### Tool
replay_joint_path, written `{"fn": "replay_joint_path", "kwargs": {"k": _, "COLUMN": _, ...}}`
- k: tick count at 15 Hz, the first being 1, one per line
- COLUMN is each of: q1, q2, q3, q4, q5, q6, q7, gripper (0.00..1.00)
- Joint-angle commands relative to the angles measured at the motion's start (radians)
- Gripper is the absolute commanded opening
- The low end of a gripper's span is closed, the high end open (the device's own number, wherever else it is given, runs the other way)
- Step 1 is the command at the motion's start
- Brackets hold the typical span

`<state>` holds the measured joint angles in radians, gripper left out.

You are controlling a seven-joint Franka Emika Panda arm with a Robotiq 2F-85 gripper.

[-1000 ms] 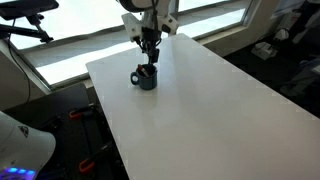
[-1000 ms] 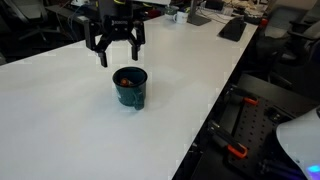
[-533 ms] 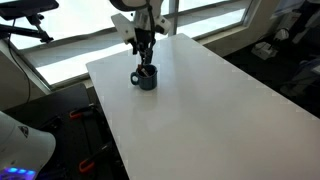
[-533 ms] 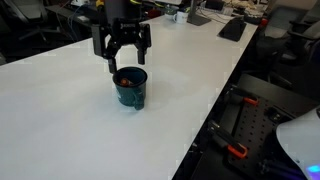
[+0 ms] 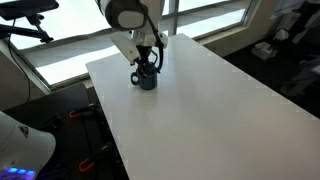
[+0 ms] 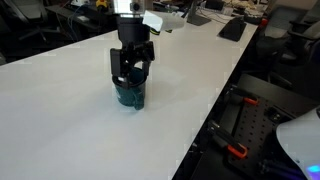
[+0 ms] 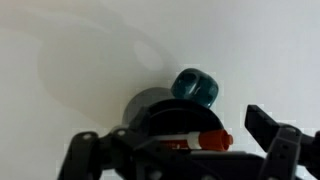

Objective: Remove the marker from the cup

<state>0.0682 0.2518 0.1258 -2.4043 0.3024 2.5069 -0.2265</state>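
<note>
Now the gripper (image 5: 148, 68) hangs low over the cup (image 5: 147, 80), jaws spread wide and holding nothing. In the wrist view its two fingers (image 7: 85, 155) stand on either side of the cup's mouth; whether they touch the rim I cannot tell. The marker (image 7: 200, 140) sits inside the cup, its reddish end leaning against the rim on the side of the right-hand finger. In an exterior view the cup stands on the white table (image 5: 200, 110), nearer the window-side edge than the front edge. Elsewhere the gripper (image 6: 130, 75) hides the cup's opening.
</note>
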Motion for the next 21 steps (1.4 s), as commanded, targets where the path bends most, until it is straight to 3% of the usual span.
{"fn": "replay_joint_path", "kwargs": {"k": 1, "q1": -0.033, "q2": 0.019, "q3": 0.042, "q4": -0.017, "q5": 0.075, "q6": 0.084, "q7": -0.060, "gripper": 1.00}}
{"fn": "replay_joint_path", "kwargs": {"k": 6, "q1": -0.055, "q2": 0.021, "q3": 0.079, "q4": -0.017, "q5": 0.108, "q6": 0.074, "q7": -0.107, "gripper": 1.00}}
{"fn": "replay_joint_path", "kwargs": {"k": 16, "q1": -0.027, "q2": -0.091, "q3": 0.061, "q4": -0.010, "q5": -0.005, "q6": -0.110, "q7": -0.071, "gripper": 1.00}}
{"fn": "replay_joint_path", "kwargs": {"k": 20, "q1": -0.009, "q2": -0.127, "q3": 0.055, "q4": -0.003, "q5": -0.056, "q6": -0.140, "q7": -0.064, "gripper": 1.00}}
{"fn": "replay_joint_path", "kwargs": {"k": 21, "q1": -0.016, "q2": -0.089, "q3": 0.054, "q4": 0.002, "q5": -0.026, "q6": -0.106, "q7": -0.081, "gripper": 1.00}}
